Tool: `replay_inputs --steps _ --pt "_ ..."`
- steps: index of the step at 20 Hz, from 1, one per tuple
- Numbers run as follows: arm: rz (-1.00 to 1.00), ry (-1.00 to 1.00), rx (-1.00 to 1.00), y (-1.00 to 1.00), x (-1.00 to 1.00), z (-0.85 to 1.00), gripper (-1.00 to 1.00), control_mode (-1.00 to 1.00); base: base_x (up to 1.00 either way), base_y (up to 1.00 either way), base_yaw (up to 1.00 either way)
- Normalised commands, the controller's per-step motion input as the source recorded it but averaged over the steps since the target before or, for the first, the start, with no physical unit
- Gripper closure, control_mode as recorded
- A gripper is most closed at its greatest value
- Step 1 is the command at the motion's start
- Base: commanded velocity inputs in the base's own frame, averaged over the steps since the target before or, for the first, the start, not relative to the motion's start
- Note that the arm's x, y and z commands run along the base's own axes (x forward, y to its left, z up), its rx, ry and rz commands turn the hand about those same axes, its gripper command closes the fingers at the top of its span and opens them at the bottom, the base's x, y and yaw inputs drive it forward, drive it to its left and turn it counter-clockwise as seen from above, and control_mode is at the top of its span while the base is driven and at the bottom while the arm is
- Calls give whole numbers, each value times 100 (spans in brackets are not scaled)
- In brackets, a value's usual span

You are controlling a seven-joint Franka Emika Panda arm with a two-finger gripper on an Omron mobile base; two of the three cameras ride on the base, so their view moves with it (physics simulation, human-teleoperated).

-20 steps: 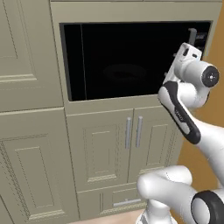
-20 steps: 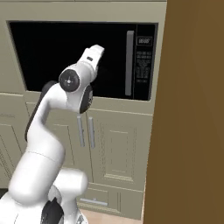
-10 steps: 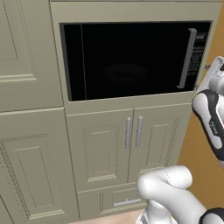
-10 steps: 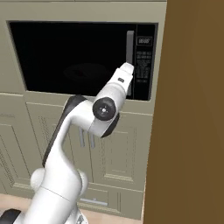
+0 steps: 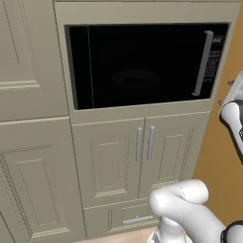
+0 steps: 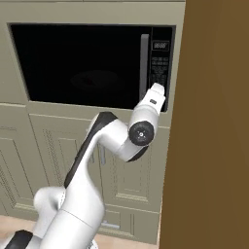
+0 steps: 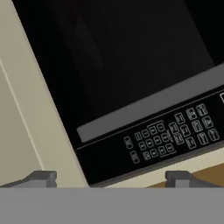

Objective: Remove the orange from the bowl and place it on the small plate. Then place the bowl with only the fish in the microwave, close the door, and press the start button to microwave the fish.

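The microwave (image 5: 137,64) is built into the beige cabinets, and its black glass door (image 6: 82,63) is shut. The grey bar handle (image 7: 153,107) runs beside the keypad (image 7: 170,135). Behind the dark glass a dim round outline of the bowl (image 5: 135,78) shows; the fish is too faint to make out. My gripper (image 7: 109,178) is open with nothing between its fingertips, and it points at the lower end of the keypad strip (image 6: 159,63) from close by. The orange and the small plate are out of view.
Beige double cabinet doors (image 5: 142,156) with two grey pulls sit below the microwave, with a drawer (image 5: 135,216) under them. A tall brown side panel (image 6: 214,121) stands close on the right of the keypad. More beige panels (image 5: 28,118) fill the left.
My arm has swung right and down, away from the front of the door glass and over to the keypad side. The door stays shut and the gripper stays open.
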Motion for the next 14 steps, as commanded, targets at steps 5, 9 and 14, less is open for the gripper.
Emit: replay_inputs --steps 5,9,14 --pt "0 1 1 -23 5 -2 -100 -100 0 0 0" --pt "0 1 1 -26 4 0 -100 -100 0 0 0" --pt "0 1 0 -13 10 0 -100 -100 0 0 0"
